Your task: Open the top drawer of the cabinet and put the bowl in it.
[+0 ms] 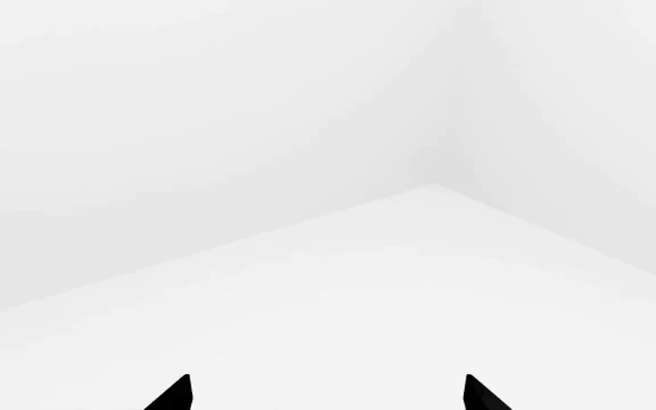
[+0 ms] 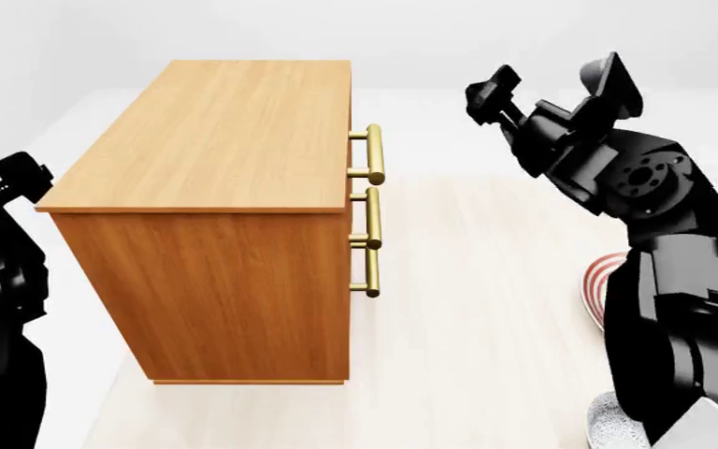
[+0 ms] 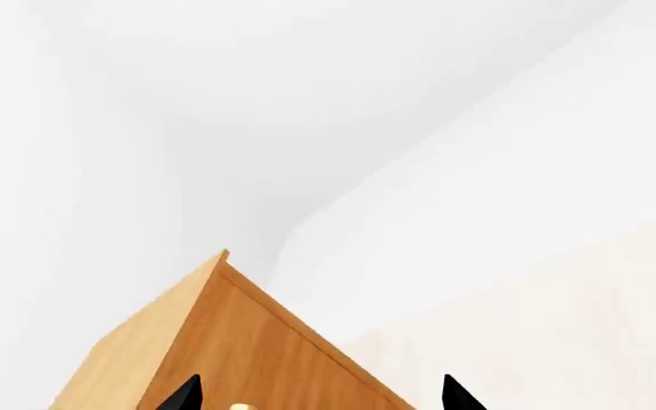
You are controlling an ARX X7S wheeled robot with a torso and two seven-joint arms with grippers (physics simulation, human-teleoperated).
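Top drawer [image 2: 362,154]: shut, flush in the cabinet [image 2: 209,234], brass handle facing the right arm.
Cabinet: stands at the left edge of the pale wooden table [image 2: 484,309].
Right gripper [image 2: 494,94]: raised beside the top handle, apart from it — jaws spread, empty, seemingly lining up a pull.
Left gripper [image 1: 325,395]: tips parted, holding nothing, facing white walls.
Bowl [image 2: 611,423]: speckled rim at the table's near right corner, mostly hidden by the right arm — waiting.
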